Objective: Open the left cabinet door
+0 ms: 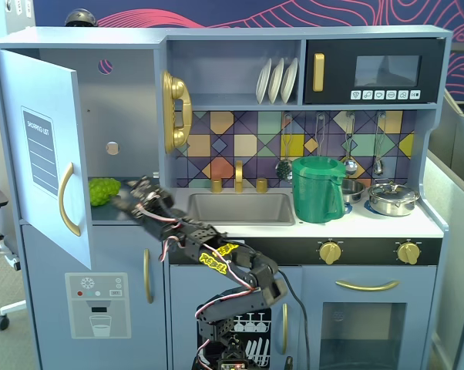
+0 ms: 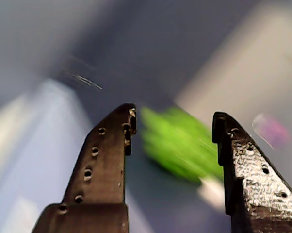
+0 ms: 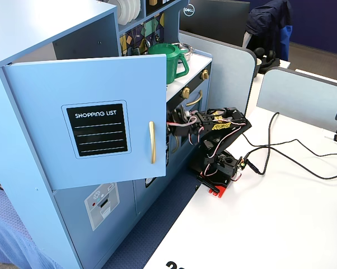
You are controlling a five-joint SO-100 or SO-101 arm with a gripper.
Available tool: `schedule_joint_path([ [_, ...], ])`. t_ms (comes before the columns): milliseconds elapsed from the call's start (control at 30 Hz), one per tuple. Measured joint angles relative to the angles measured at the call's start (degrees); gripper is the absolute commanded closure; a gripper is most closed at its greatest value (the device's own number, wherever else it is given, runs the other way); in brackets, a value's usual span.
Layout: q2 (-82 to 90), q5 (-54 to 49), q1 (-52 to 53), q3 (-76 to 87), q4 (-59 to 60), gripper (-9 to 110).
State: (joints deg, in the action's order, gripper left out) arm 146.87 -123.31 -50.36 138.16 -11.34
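The left cabinet door (image 3: 104, 126) stands swung wide open at frame left. The gripper (image 2: 172, 119) has its fingers (image 2: 109, 160) spread, holding nothing, before a green toy (image 1: 104, 190). White surface (image 3: 280, 224) lower right; office partitions (image 3: 303, 92) behind.

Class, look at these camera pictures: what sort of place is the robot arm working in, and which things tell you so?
Probably an office or lab, not a real kitchen. A toy kitchen stands beside a white desk, with grey desk partitions and a Dell monitor behind. The left cabinet door hangs open.
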Motion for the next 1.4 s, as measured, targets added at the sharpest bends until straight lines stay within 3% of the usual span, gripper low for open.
schedule_joint_path([
  [433, 10.9, 12.6, 25.5, 8.1, 14.3, 90],
  [767, 22.1, 22.1, 45.3, 17.2, 36.4, 91],
  [1067, 26.5, 30.1, 54.5, 26.2, 52.6, 91],
  [1400, 31.5, 37.4, 55.0, 32.8, 66.4, 92],
])
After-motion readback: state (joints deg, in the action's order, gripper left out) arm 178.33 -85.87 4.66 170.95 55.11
